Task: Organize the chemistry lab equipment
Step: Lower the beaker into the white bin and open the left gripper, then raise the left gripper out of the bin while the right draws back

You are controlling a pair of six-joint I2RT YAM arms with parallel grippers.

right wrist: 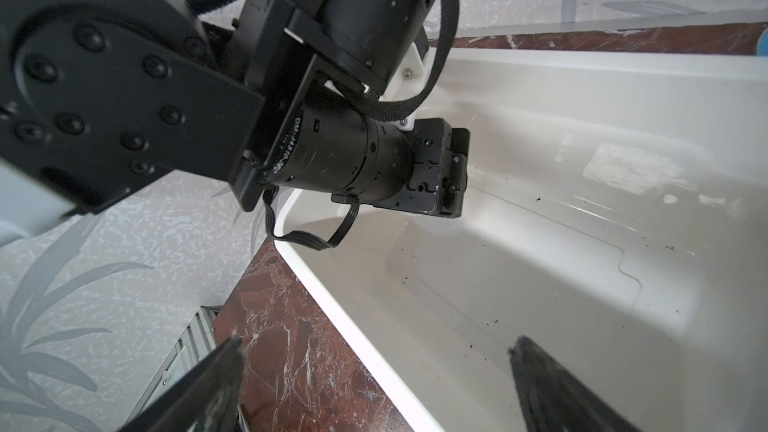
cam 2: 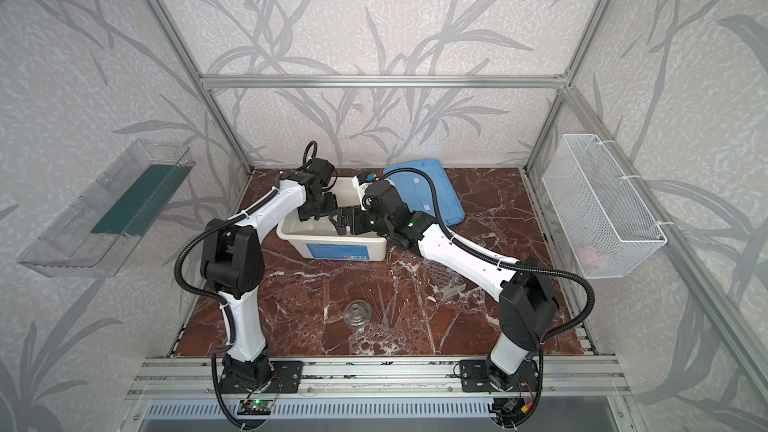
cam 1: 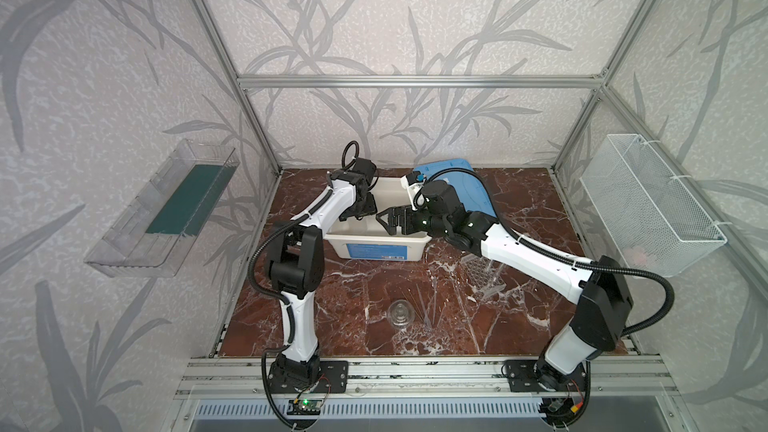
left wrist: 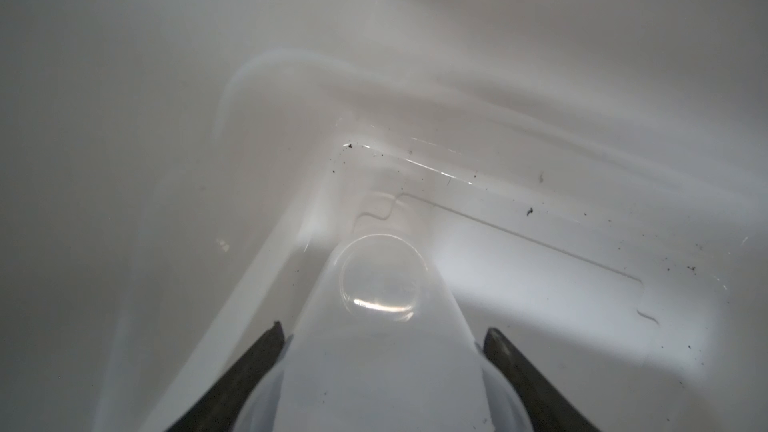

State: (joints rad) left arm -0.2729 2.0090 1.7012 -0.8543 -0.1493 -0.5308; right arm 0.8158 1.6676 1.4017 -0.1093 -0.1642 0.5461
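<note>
One clear beaker [left wrist: 378, 280] between left pincer [left wrist: 384, 328] tips, grip unclear, in white tub [cam 1: 340, 248], right pincer [right wrist: 378, 347] wide.

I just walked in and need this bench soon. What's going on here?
The left gripper is down inside the white tub, its fingers flanking a clear beaker near a corner; whether they are clamping it is unclear. The right gripper hovers open and empty over the tub's near rim. A small flask, thin glass rods and a clear tube rack sit out on the marble table.
</note>
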